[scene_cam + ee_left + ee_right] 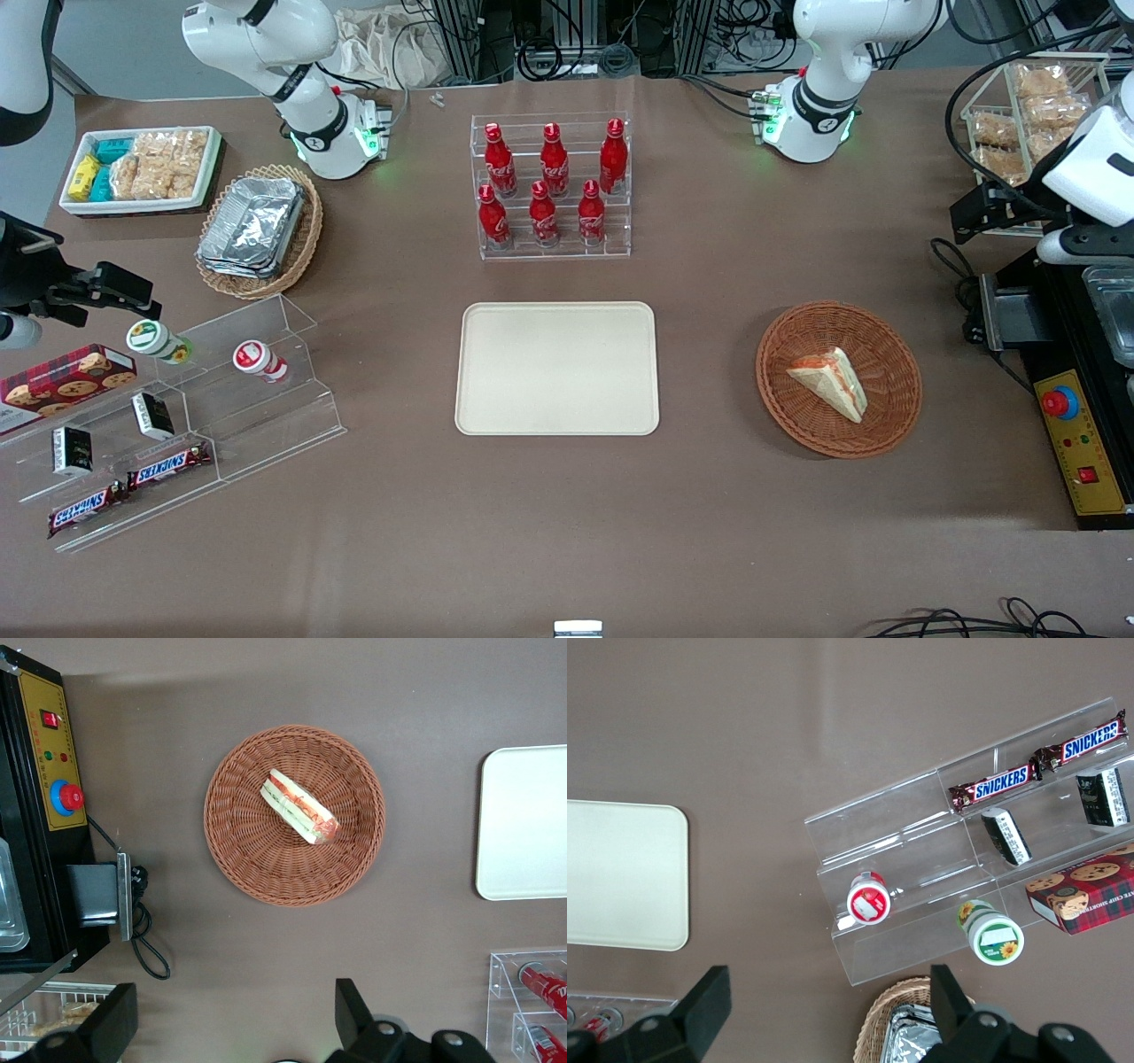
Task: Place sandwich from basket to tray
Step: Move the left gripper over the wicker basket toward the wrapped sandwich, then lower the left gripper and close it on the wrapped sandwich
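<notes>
Lying in the basket (838, 379) is the sandwich (831, 382), a pale wedge resting on the woven floor a little off centre, its orange-red and green filling showing along one edge. From the wrist camera the same sandwich (299, 806) sits well inside the basket (294, 815), not touching the rim. The gripper (235, 1014) hangs high above the table, beside the basket and clear of it, its two dark fingers (353, 1017) spread wide apart with nothing between them. In the front view the gripper (983, 213) shows near the table edge at the working arm's end, farther from the front camera than the basket.

The tray (557, 369) lies flat on the brown table, just beside the basket toward the parked arm's end, with a bare strip of table between them. A clear rack of red bottles (553, 184) stands farther from the front camera than the tray. A black control box (1083, 439) with a red button sits beside the basket at the table's edge.
</notes>
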Tool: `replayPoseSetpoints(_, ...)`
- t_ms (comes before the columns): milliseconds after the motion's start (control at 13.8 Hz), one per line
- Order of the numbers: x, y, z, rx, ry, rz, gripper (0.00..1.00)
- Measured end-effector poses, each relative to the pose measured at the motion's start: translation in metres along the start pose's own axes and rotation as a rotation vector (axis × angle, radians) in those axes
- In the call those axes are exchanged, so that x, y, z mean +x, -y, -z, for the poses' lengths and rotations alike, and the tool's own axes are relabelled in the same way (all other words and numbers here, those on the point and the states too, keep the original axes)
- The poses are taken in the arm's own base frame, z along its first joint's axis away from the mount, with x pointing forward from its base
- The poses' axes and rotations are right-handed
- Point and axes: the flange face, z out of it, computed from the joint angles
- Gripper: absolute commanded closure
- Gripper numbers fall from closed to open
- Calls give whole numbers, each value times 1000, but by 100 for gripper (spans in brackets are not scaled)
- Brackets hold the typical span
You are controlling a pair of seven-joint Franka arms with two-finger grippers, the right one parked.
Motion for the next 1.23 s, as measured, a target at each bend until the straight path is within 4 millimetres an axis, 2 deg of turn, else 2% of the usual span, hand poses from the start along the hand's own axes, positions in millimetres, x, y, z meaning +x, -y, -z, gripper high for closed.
replayPoseSetpoints(361,2,1,-4,-1,9,23,0)
replayPoseSetpoints(578,12,0,-29,2,63,220,0)
replayPoseSetpoints(723,26,-13,-62,14,118,394,0)
replayPoseSetpoints(867,46,-37,-104,33,164,545,0)
replayPoseSetpoints(1012,64,-57,-155,34,173,622,0)
replayPoseSetpoints(1229,74,-67,-232,-4,140,712,0)
